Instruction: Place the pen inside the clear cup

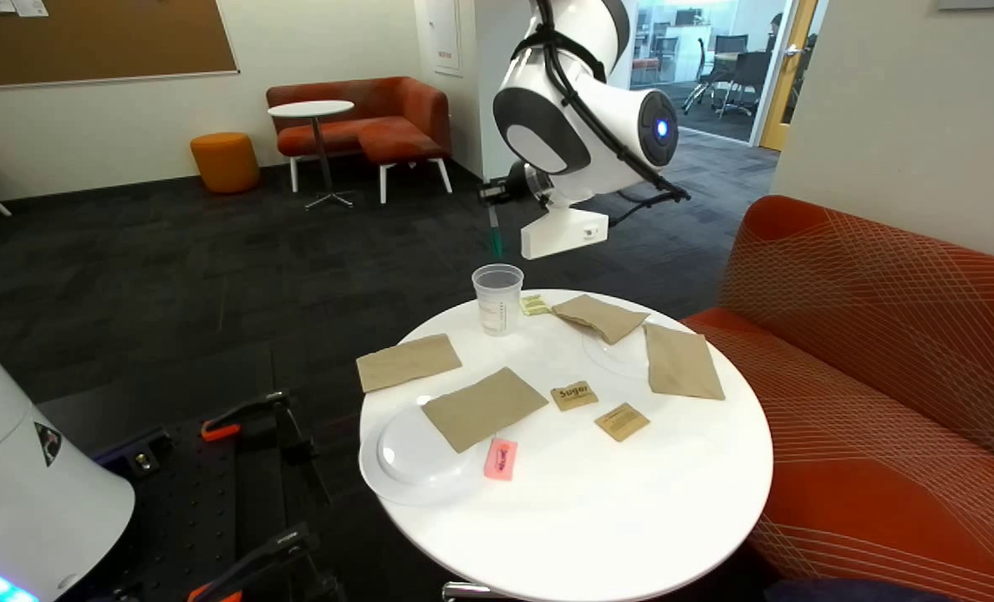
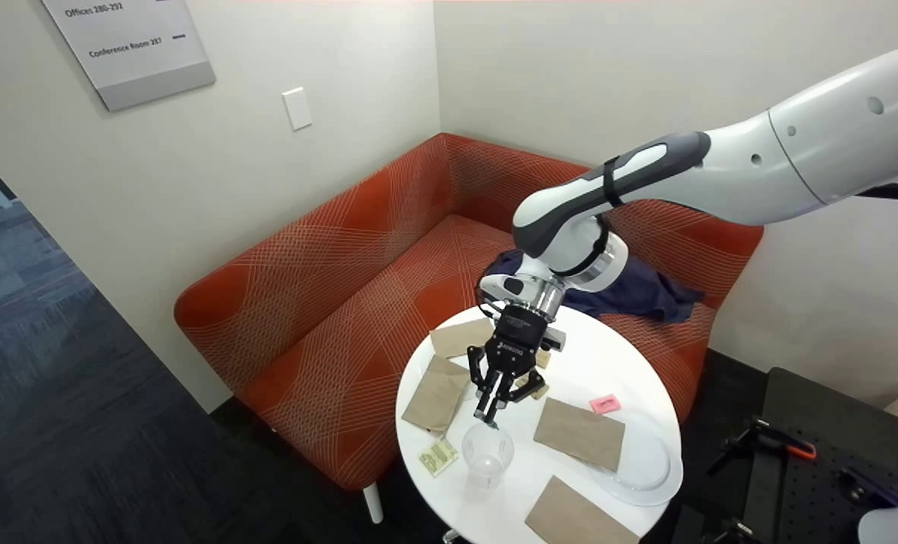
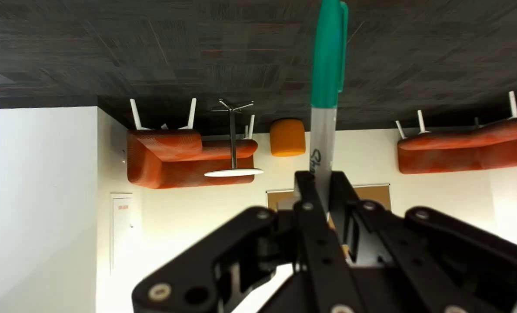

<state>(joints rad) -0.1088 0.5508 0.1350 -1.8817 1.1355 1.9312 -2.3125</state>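
Closest up in the wrist view, the end effector (image 3: 321,187) is pinched nearly together, with just the pen (image 3: 324,98) between its two sides. It holds the pen near one end, I think so the green cap (image 3: 328,56) can go in first. In an exterior view the pen hangs cap down, a bit tipped, just above the clear cup (image 1: 497,303), not in it yet. The cup stands upright on the round white worktop (image 1: 630,510), so its big mouth can catch the pen. A yellow packet (image 1: 535,304) lies just beside it, and brown papers (image 1: 486,410) lie about.
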